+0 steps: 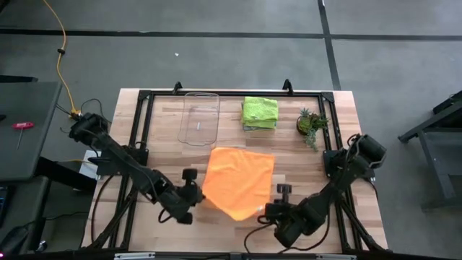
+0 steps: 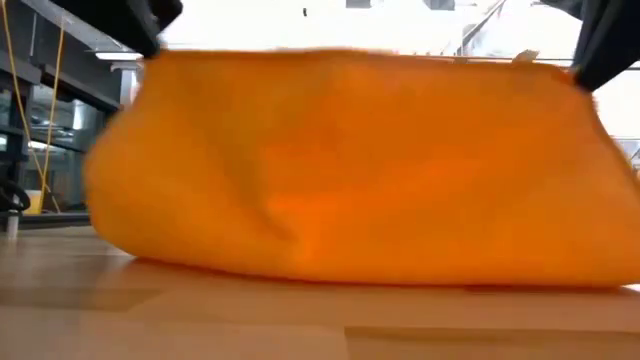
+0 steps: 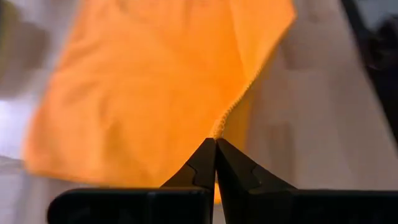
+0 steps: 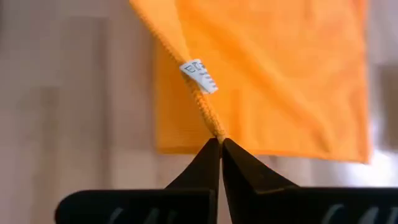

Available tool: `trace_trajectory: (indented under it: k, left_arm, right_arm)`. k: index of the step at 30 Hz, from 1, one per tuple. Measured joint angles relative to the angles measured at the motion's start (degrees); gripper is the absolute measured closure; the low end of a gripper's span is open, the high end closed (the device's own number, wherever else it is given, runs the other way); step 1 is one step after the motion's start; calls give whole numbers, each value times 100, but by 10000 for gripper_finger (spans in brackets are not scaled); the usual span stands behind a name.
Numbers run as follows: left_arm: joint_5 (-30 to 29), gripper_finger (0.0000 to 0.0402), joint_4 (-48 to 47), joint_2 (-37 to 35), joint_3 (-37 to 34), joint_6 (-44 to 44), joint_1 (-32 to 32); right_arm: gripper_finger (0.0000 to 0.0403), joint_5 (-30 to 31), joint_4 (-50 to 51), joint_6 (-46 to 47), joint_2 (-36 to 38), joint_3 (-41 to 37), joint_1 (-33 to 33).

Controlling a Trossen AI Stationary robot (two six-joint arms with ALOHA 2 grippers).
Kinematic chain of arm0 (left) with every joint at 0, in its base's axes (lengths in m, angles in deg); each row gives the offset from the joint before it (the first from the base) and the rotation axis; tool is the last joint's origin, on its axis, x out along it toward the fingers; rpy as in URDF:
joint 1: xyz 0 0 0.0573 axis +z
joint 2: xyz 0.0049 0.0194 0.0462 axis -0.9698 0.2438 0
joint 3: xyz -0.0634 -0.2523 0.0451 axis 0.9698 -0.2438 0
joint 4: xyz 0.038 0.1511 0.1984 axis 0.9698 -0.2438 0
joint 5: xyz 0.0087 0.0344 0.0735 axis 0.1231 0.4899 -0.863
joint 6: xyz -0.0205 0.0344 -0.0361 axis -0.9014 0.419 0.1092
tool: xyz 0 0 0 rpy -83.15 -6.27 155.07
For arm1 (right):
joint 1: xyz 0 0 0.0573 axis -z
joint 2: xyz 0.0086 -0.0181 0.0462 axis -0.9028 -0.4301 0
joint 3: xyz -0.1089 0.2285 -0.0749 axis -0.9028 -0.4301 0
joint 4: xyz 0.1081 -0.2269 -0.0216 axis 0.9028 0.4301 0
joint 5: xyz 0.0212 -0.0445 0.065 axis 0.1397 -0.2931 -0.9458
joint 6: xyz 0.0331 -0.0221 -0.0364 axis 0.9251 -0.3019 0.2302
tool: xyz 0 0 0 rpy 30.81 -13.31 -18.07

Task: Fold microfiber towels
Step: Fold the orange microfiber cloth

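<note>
Spreading across the wooden table [image 1: 144,115] between the two grippers, orange towel [image 1: 240,180], near edge lifted, far part lying flat on the boards. Pinched at one near corner by the left gripper [image 1: 193,199], fingers [image 3: 202,165] pressed tight together on the stitched hem. Pinched at the other near corner by the right gripper [image 1: 271,211], fingertips [image 4: 208,162] likewise clamped on the hem, a small white care label [image 4: 199,76] hanging from the edge just beyond them. Seen from table height, hanging as a broad orange curtain with its lower fold touching the wood and both upper corners drawn up toward the dark arms.

Farther from both grippers, beyond the orange cloth, sitting on the far side of the table: clear plastic tray [image 1: 199,118] ahead of the left gripper; lime green towel [image 1: 260,111], folded, on top of a small stack, ahead of the right gripper and beside the tray; small potted plant [image 1: 310,124] just beyond the stack, toward the right arm's side. Framing the tabletop, black metal rails [image 1: 141,137]. Outside the left arm, a lower dark side table [image 1: 29,130] with a red-handled tool [image 1: 22,126] on it.
</note>
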Motion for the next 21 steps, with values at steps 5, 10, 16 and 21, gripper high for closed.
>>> trace_trajectory:
  k: [5, 10, 16, 21]
  left_arm:
    - [-255, 401, -39, -22, 0, 398, 602]
    - [-460, 401, -85, 15, -2, 641, 1247]
    - [-577, 401, -120, 15, -2, 794, 1821]
    - [-591, 401, -251, 15, -7, 766, 2126]
  right_arm:
    - [403, 342, 616, 329, 0, 0, 251]
    - [403, 443, 941, 428, -2, 0, 609]
    - [403, 410, 1221, 699, -4, 0, 1105]
    - [403, 412, 1781, 1062, -4, 0, 1399]
